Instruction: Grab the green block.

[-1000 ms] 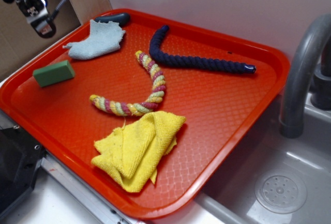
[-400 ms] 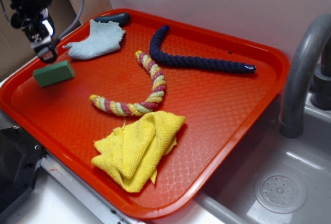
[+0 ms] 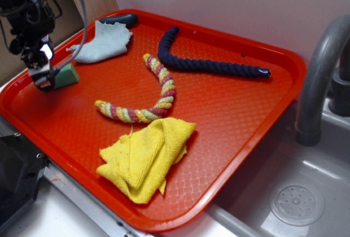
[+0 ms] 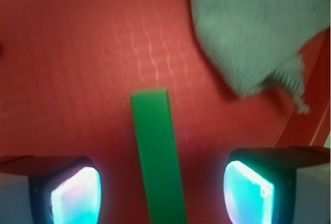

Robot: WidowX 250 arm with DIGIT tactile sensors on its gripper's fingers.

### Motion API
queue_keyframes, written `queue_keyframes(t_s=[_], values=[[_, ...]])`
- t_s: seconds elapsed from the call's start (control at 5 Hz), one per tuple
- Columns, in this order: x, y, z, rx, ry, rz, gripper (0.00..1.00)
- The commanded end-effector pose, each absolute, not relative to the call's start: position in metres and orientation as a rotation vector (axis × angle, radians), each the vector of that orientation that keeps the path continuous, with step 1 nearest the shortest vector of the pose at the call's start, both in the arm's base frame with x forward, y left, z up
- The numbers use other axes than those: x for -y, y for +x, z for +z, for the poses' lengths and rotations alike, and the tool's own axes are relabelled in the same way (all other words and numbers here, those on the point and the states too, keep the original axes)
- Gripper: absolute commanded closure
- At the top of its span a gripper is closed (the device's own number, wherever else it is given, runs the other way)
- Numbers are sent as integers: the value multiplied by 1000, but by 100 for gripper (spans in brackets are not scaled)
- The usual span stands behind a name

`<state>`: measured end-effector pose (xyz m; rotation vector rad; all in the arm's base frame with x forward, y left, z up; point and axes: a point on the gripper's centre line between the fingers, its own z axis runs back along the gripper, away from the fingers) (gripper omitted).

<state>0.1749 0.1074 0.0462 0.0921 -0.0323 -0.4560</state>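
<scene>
1. The green block (image 4: 156,157) lies flat on the red tray (image 3: 229,116), near the tray's left edge, with its long axis running straight away from the wrist camera. In the wrist view it sits between the two fingertips (image 4: 77,195), a little nearer the left one, with bare tray showing on both sides.

2. The gripper (image 4: 160,193) stands wide, holding nothing; both pads are clear of the block. The long axis runs crosswise to the closing line, so the jaws would meet the block's long side faces across its narrow width. That, I judge, is the relation the grab depends on.

3. Whether the fingertips are low enough to catch the sides cannot be read from the wrist view alone.

4. The exterior view shows the gripper (image 3: 42,78) down at tray level and covering most of the block (image 3: 68,75), only the right end showing. It does not show the gaps at the pads.

5. The pale grey-blue rag (image 4: 253,32) lies beyond the block's far end and to the right, apart from it.

6. Only the exterior view shows the striped rope (image 3: 158,92), the dark blue rope (image 3: 208,64) and the yellow cloth (image 3: 145,157), all well apart from the block.
</scene>
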Motion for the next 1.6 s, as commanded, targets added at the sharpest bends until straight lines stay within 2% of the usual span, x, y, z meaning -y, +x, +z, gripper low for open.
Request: queue_keyframes(t_s=[0.0,0.2,0.4,0.6,0.8,1.0,1.2,1.4], values=[[-115,183,27,-5,139,-465,0],[-110,181,22,4,141,-503,100],[-102,173,27,20,118,-519,100],[-103,176,34,35,139,-501,100],[-95,181,56,68,239,-478,100],[-79,186,95,84,355,-374,100],[-45,183,144,-17,339,-136,100],[-32,187,192,-67,145,109,100]])
